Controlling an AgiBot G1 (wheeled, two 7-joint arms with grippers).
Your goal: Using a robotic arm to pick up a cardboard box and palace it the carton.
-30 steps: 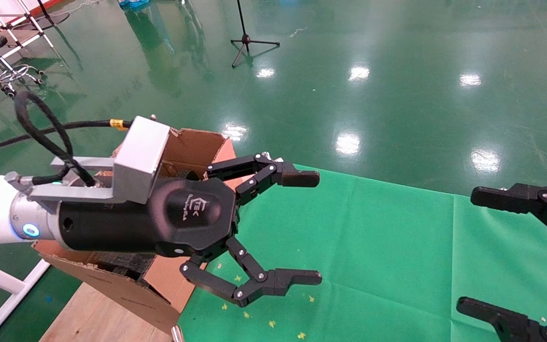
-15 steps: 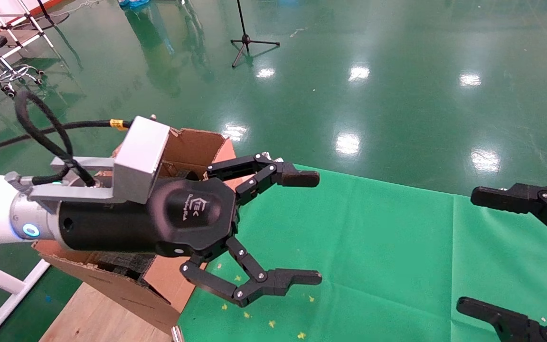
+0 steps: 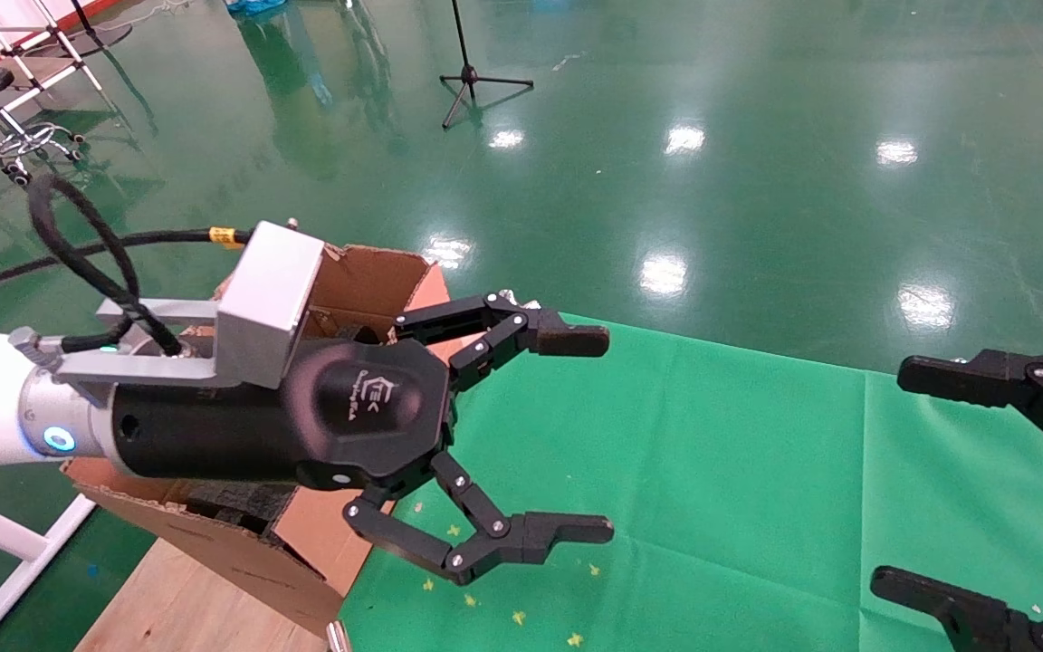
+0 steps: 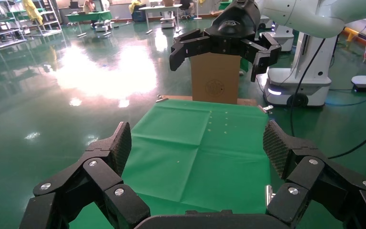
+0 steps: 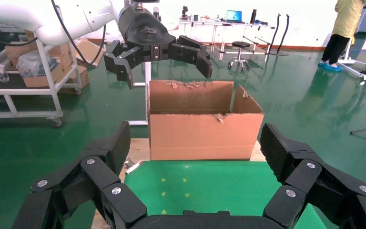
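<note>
Left claw [image 3: 580, 435] gapes level beside carton [image 3: 368, 281].

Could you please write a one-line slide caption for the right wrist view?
Open right end effector faces the carton across the green cloth; the open left end effector hovers above the carton.

carton [image 3: 368, 281] left on table | left pincer [image 3: 576, 435] above its right edge

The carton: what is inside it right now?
In the head view the carton shows black foam under the open left gripper, whose body covers most of the interior. The cardboard box is visible. The right gripper hangs open, apart.
</note>
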